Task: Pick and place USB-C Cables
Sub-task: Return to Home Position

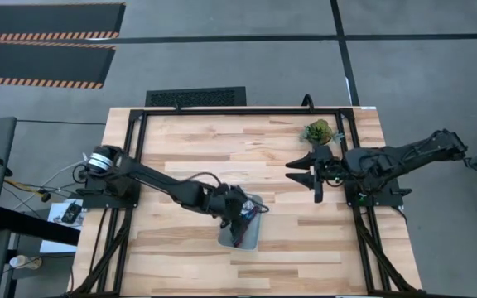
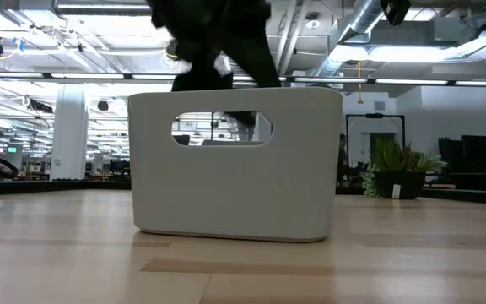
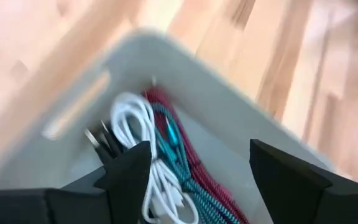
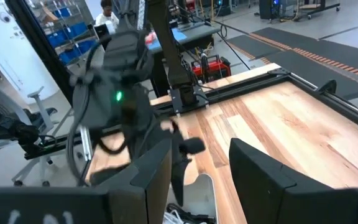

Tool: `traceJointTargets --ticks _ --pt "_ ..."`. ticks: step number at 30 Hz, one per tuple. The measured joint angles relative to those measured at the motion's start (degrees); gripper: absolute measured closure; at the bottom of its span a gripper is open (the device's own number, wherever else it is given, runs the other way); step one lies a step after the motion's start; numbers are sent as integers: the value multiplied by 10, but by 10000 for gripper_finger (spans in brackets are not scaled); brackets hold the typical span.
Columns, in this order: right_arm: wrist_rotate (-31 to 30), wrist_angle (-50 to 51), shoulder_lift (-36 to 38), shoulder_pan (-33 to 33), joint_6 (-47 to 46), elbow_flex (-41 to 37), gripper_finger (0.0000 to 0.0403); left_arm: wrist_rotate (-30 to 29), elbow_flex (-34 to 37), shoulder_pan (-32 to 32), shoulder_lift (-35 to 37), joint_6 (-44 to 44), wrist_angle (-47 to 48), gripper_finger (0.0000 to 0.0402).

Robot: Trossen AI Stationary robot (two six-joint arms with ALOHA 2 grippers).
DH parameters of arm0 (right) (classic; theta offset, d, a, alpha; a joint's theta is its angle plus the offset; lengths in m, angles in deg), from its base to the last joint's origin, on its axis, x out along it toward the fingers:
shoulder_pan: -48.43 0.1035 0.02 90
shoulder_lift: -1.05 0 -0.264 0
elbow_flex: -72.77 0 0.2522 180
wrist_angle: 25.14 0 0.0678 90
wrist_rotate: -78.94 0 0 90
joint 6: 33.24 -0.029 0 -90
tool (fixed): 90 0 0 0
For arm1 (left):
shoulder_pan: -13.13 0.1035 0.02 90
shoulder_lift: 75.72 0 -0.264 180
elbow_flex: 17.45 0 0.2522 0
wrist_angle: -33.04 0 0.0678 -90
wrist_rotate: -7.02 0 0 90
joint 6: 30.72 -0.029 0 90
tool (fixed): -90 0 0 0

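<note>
A grey tray [image 1: 251,236] with a handle slot [image 2: 222,128] stands on the wooden table. Inside it lie the USB-C cables in a loose heap: white [image 3: 135,121], magenta-red [image 3: 169,115], teal-blue [image 3: 191,180] and black [image 3: 101,140]. My left gripper [image 3: 197,180] hovers open just above the tray's inside [image 1: 237,217], one finger on each side of the heap, touching nothing that I can see. My right gripper [image 1: 306,178] waits open over the table to the tray's right and farther back, and looks toward the left arm [image 4: 126,99].
A small green leafy clump [image 1: 318,131] in a dark pot [image 2: 399,184] sits near the table's far right corner, just behind my right gripper. A black frame [image 1: 139,149] borders the tabletop. Bare wood [image 1: 180,145] lies left of the tray and along the far side.
</note>
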State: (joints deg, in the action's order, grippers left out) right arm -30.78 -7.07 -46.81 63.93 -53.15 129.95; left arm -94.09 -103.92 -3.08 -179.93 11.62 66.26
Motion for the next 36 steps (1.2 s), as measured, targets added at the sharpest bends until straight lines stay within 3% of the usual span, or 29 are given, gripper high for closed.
traceJointTargets --ticks 13,18,23,26,30,36 --pt "3 2 45 11 -11 0 219 -45 0 15 240 -184 16 150" --pt "3 4 53 12 -2 0 220 -48 0 16 327 -242 71 150" --pt "1 0 85 -2 8 0 217 -78 0 18 405 -243 119 150" --pt "1 -1 114 -6 31 0 218 -75 0 13 451 -306 139 150" --pt "2 2 162 -2 49 0 220 -82 10 16 525 -316 141 150" --pt "1 32 211 25 62 -11 218 -85 77 13 640 -305 138 150"
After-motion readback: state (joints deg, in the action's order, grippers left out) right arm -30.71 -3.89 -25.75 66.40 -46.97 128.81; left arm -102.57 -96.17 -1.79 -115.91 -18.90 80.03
